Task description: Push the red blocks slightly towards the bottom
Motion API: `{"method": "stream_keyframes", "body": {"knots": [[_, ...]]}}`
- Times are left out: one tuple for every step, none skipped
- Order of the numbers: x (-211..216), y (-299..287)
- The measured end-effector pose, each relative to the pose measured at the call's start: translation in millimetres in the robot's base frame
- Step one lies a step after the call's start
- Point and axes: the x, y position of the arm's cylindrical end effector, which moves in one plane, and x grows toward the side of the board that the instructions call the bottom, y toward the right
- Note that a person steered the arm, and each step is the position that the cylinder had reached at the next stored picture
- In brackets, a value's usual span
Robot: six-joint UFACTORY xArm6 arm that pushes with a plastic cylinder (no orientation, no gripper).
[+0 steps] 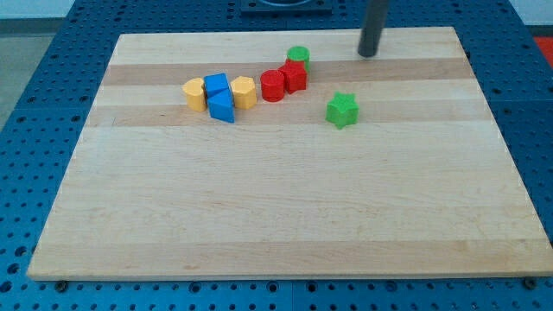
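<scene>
Two red blocks sit touching near the top middle of the board: a red cylinder (272,85) on the left and a red star-like block (295,76) on its right. A green cylinder (298,57) touches the red star-like block from above. My tip (369,53) is at the view's top, right of the green cylinder and up and to the right of the red blocks, apart from all of them.
A green star block (342,110) lies below and right of the red ones. To the left is a cluster: a yellow block (194,93), a blue block (217,85), a blue triangular block (223,107) and a yellow block (244,92). All rest on the wooden board (285,216).
</scene>
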Motion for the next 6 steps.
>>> {"method": "stream_keyframes", "body": {"knots": [[-21.7,-34.4],[-13.9,-50.3],[10.7,-71.2],[47.2,-98.1],[81.5,-122.0],[112.6,-141.6]]}}
